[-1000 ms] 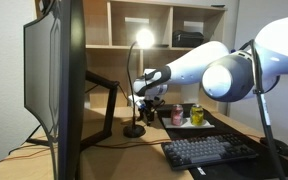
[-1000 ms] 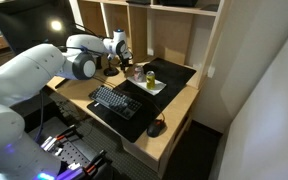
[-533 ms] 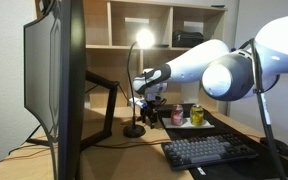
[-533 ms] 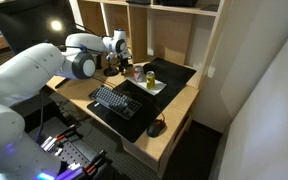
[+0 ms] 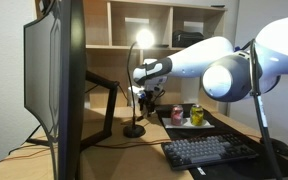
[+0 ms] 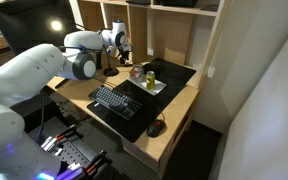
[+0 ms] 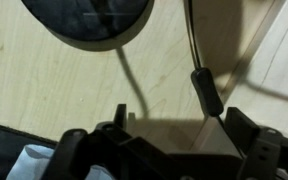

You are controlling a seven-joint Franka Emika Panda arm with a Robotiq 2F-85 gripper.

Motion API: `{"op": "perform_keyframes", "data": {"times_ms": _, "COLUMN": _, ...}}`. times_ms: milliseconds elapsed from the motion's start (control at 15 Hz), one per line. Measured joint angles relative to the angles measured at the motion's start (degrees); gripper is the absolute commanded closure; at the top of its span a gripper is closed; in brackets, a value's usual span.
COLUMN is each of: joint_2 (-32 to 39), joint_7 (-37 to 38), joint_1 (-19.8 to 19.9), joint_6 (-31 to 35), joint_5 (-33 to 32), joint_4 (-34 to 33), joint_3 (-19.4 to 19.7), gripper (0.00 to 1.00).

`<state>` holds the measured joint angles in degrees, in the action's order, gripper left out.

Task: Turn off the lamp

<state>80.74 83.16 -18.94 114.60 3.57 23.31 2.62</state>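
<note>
The slim black lamp has its head (image 5: 144, 38) lit, a thin curved stem (image 5: 132, 80) and a round base (image 5: 134, 131) on the wooden desk. In the wrist view the base (image 7: 89, 20) is at the top, and a black inline switch (image 7: 206, 90) sits on the lamp's cord. My gripper (image 7: 184, 122) is open just above the desk, with the switch's lower end between its fingers, close to the right one (image 7: 246, 125). In both exterior views the gripper (image 5: 144, 97) (image 6: 124, 56) hangs beside the stem, above the base.
A large monitor (image 5: 54, 80) on a thick black angular arm (image 5: 109, 95) stands close by. A keyboard (image 5: 209, 152) lies on a dark mat. A tray with cans (image 5: 192, 115) is beside the lamp. A mouse (image 6: 157, 127) lies near the desk's front. Shelves (image 5: 174, 25) rise behind.
My gripper has risen a little. The lamp is still lit.
</note>
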Motion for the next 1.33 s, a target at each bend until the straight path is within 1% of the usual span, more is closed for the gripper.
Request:
{"op": "perform_keyframes", "data": {"times_ms": 133, "joint_2": 0.77, "joint_7": 0.00, "joint_1": 0.00, "joint_6": 0.00, "joint_5": 0.00, "joint_4": -1.31, "joint_3": -0.02, "gripper": 0.00}}
{"op": "perform_keyframes", "data": {"times_ms": 333, "joint_2": 1.33, "joint_7": -0.20, "joint_1": -0.36, "joint_6": -0.73, "joint_5": -0.22, "joint_4": -0.68, "joint_3": 0.40, "gripper": 0.00}}
{"op": "perform_keyframes", "data": {"times_ms": 667, "joint_2": 3.66, "joint_7": -1.38, "joint_1": -1.42, "joint_6": 1.39, "joint_5": -0.64, "joint_4": -0.55, "joint_3": 0.79, "gripper": 0.00}}
{"op": "perform_keyframes", "data": {"times_ms": 933, "joint_2": 3.85, "joint_7": -1.68, "joint_1": -1.77, "joint_6": 3.23, "joint_5": -2.25, "joint_4": -0.41, "joint_3": 1.68, "gripper": 0.00}}
{"op": "perform_keyframes", "data": {"times_ms": 1133, "joint_2": 3.85, "joint_7": -1.79, "joint_1": -1.63, "joint_6": 5.75, "joint_5": -2.30, "joint_4": -0.17, "joint_3": 1.79, "gripper": 0.00}}
{"op": "perform_keyframes", "data": {"times_ms": 1333, "joint_2": 3.86, "joint_7": -1.79, "joint_1": -1.32, "joint_6": 10.01, "joint_5": -2.14, "joint_4": 0.80, "joint_3": 1.52, "gripper": 0.00}}
